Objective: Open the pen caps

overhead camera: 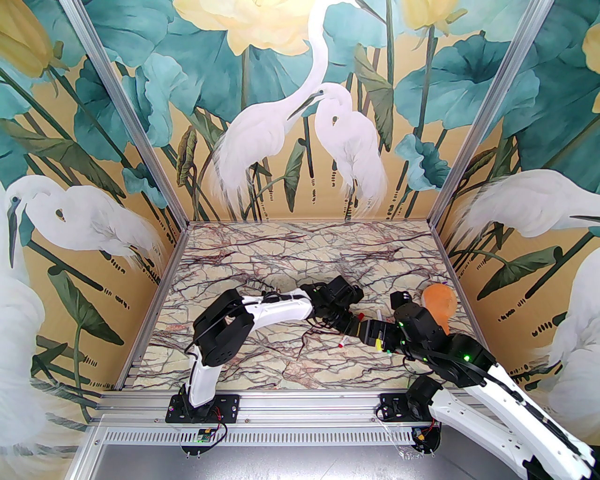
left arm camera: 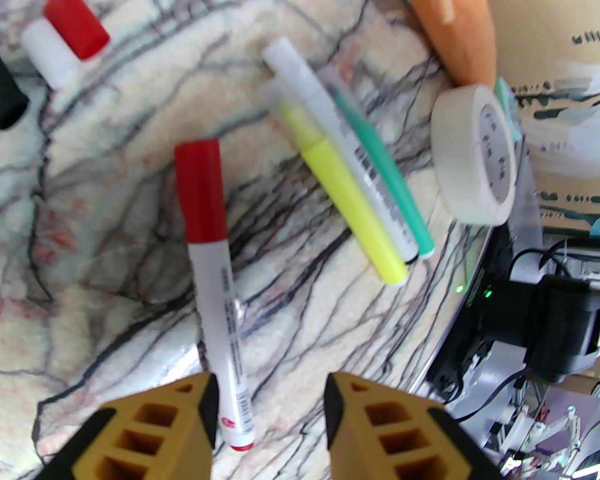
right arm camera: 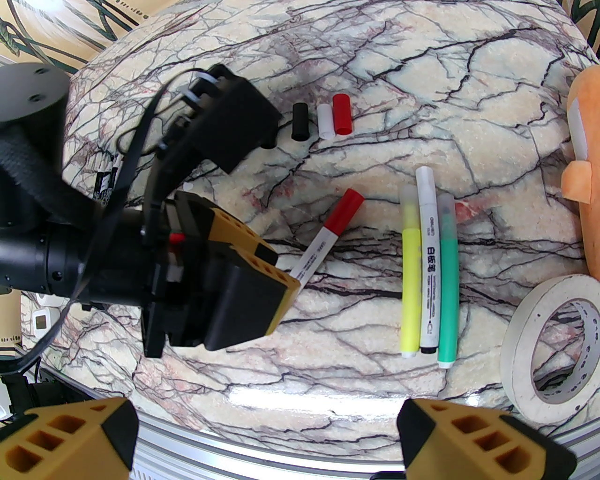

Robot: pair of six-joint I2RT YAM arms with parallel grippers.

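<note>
A white marker lies flat on the marble, its red pen cap (left arm camera: 200, 192) (right arm camera: 344, 211) still on. Its tail end rests beside the left finger (left arm camera: 154, 431) of my left gripper (left arm camera: 269, 408) (right arm camera: 283, 272), whose jaws stand apart and pinch nothing. Three loose pen caps lie farther back in a row: black (right arm camera: 300, 122), white (right arm camera: 325, 122) (left arm camera: 49, 54) and red (right arm camera: 342, 114) (left arm camera: 77, 28). Yellow (right arm camera: 410, 276), white (right arm camera: 428, 262) and green (right arm camera: 447, 276) markers lie side by side, all capped. My right gripper (right arm camera: 267, 431) hovers wide open over the table's near edge.
A roll of cream tape (right arm camera: 515, 347) (left arm camera: 473, 154) lies right of the three markers. An orange object (right arm camera: 581, 140) (overhead camera: 440, 302) sits at the far right. Other pen barrels (right arm camera: 105, 178) peek out behind the left arm. The aluminium rail runs along the near edge.
</note>
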